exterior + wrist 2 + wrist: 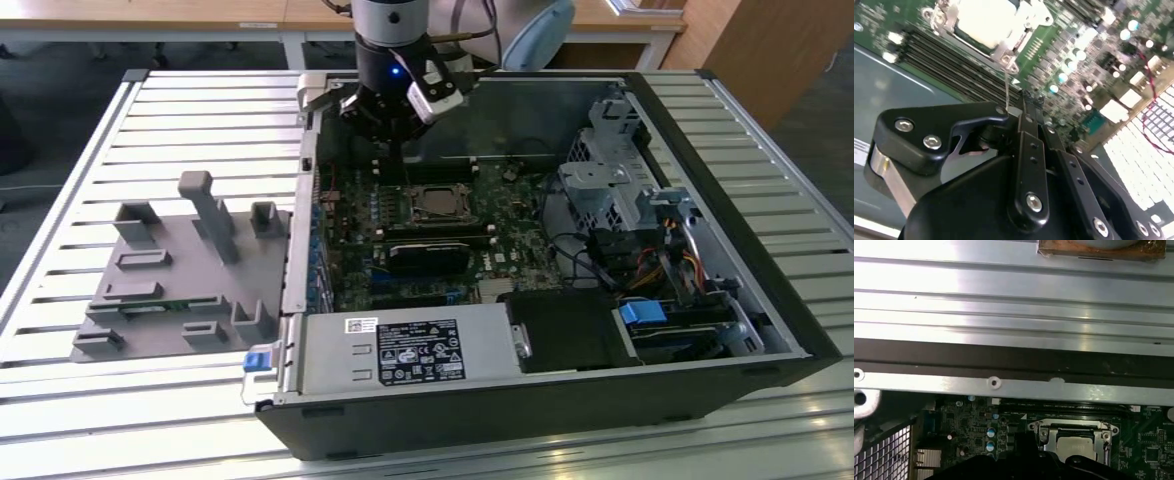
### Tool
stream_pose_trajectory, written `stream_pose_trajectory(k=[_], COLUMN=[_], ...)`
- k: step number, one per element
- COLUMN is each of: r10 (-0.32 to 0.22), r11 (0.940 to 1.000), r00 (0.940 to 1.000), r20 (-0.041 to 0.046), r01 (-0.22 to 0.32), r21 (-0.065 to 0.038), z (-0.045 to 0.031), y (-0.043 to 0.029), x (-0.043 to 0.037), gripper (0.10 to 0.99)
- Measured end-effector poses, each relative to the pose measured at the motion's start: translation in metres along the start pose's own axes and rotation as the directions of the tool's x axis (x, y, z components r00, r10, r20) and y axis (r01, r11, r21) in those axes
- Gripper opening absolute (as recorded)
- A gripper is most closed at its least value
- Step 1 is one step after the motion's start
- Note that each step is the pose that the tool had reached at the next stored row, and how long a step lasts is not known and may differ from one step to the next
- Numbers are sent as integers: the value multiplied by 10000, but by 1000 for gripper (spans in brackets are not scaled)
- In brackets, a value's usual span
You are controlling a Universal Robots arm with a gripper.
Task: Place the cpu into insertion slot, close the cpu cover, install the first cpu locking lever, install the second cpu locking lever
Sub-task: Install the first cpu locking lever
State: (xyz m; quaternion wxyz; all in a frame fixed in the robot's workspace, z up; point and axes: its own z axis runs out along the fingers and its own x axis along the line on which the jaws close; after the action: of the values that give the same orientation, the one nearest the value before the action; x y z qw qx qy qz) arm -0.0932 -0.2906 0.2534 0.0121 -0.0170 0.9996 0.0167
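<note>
Silvery cpu cover [1050, 432] is lying over the cpu [1077, 444] while your gripper [1024, 102], jaws pinched together, is sitting beside the thin locking lever [1006, 87]; you're probably needing slow, steady pressure.

**Open overhead, crowded at the sides**

The lidless black metal computer case [534, 410] leaves the green circuit board [514, 245] reachable from above. A silvery perforated drive cage [601, 185] crowds the exterior view's right. A long black rectangular block [427, 256] sits just beside the square silvery-framed insertion slot [438, 203], and the black gripper [384, 140] hangs near its other side
</note>
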Motion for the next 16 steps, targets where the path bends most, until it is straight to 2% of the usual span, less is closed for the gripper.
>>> stream_pose_trajectory(k=[5,11,13,14,15,16], r10=[1,0,0,0,3,6], r11=[10000,10000,10000,10000,10000,9997], r00=[10000,10000,10000,10000,10000,10000], r20=[-1,-2,-2,-2,1,9], r01=[-1,0,0,0,-3,-6], r21=[0,0,-2,-23,-88,-229], z=[12,36,41,43,45,47], y=[-1,2,0,0,-1,-2], x=[-167,-434,-482,-484,-483,-484], gripper=[106,106,106,106,106,106])
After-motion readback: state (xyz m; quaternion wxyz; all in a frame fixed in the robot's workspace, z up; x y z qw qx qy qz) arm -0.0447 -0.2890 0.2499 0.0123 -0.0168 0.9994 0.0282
